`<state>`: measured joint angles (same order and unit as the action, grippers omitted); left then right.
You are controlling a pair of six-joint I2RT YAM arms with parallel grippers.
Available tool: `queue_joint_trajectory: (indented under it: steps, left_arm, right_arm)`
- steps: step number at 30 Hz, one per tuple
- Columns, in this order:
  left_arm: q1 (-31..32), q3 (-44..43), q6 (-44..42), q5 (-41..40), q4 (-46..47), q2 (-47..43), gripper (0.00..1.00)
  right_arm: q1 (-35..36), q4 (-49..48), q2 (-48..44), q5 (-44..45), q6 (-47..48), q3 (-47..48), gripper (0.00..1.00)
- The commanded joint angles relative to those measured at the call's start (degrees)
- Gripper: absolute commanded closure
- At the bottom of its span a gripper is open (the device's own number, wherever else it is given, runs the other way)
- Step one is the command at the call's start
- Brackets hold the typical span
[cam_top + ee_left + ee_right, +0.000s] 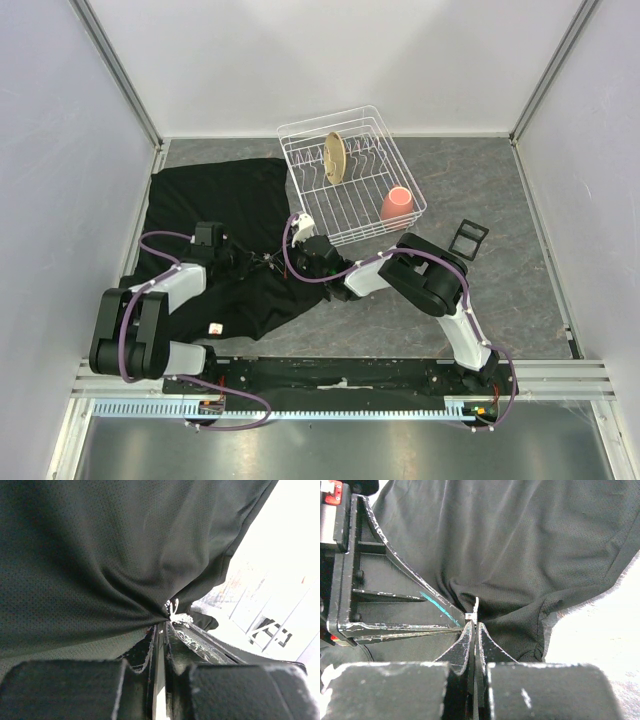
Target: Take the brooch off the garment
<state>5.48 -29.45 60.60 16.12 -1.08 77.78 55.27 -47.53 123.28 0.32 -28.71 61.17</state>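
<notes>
The black shirt is lying crumpled along the left edge of the bench. The left gripper is pinching a bunched fold of it, fingers pressed together. Meeting it tip to tip, the right gripper is clamping the tiny whitish brooch, which is sitting on the gathered fabric.

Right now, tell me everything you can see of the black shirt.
The black shirt is a large, floppy, fine-mesh fabric, wrinkled, spread over the table's left side. In its near right part the cloth puckers to a point where both grippers meet: the left gripper is shut on that fold, and the right gripper looks shut on a small whitish brooch pinned there. A small white tag lies on its near part.
</notes>
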Motion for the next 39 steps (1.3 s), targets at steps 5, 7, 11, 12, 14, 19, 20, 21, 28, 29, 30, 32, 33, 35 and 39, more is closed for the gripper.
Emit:
queue_joint_trajectory:
  steps: [5,7,11,12,14,19,20,21,28,29,30,32,33,35,39]
  left_arm:
    - [-0.29,-2.27,1.45,-1.18,2.49,2.11,0.89]
    - [-0.2,-2.45,1.63,-1.44,2.84,2.55,0.89]
    - [-0.2,-2.98,1.72,-1.53,3.01,3.34,0.88]
    - [-0.2,-3.07,1.8,-1.62,2.93,3.52,0.88]
    - [-0.29,-3.33,2.24,-1.53,3.02,3.96,0.88]
    - [-0.29,-4.03,1.98,-0.3,3.37,4.49,0.86]
    - [-0.29,-4.03,2.24,-0.39,3.11,4.31,0.86]
    - [-0.29,-3.95,2.59,-0.47,3.19,4.4,0.85]
    - [-0.55,-6.31,3.92,0.23,-0.48,6.33,0.84]
    - [-0.55,-7.1,3.74,0.32,-1.02,6.59,0.84]
    - [-0.64,-7.37,3.48,0.84,-1.46,7.38,0.84]
    - [-0.73,-9.38,2.69,1.1,-4.18,8.26,0.85]
    - [-0.73,-10.27,2.16,1.11,-5.24,8.79,0.85]
    - [-0.82,-11.06,1.63,1.28,-6.47,9.85,0.85]
    - [-0.82,-11.15,2.16,2.6,-5.95,11.25,0.85]
  right_arm:
    - [0.46,-4.15,-1.12,-1.9,0.67,-0.52,1.0]
    - [0.63,-4.24,-0.94,-2.25,1.11,-0.35,1.0]
    - [1.07,-4.15,-0.68,-3.39,1.9,0.18,1.0]
    - [1.25,-4.24,-0.68,-3.57,2.16,0.18,1.0]
    - [1.6,-3.63,-0.59,-3.48,2.52,0.36,1.0]
    - [1.86,-3.8,0.03,-4.18,2.43,0.53,1.0]
    - [2.04,-3.89,0.03,-4.45,2.6,0.62,1.0]
    - [2.21,-3.71,-0.06,-4.36,3.13,0.79,1.0]
    - [3.09,-3.71,-0.32,-3.83,3.57,-0.35,1.0]
    - [3.09,-3.63,-0.5,-4.35,3.66,-0.26,1.0]
    - [3.01,-3.45,-0.33,-4.79,4.1,-0.08,1.0]
    - [3.27,-3.27,0.29,-5.85,4.19,0.18,1.0]
    - [3.36,-3.27,0.46,-5.85,4.01,0.18,1.0]
    - [3.44,-3.62,0.55,-6.12,4.01,-0.17,1.0]
    - [3.36,-2.92,0.29,-7.08,5.15,-0.17,1.0]
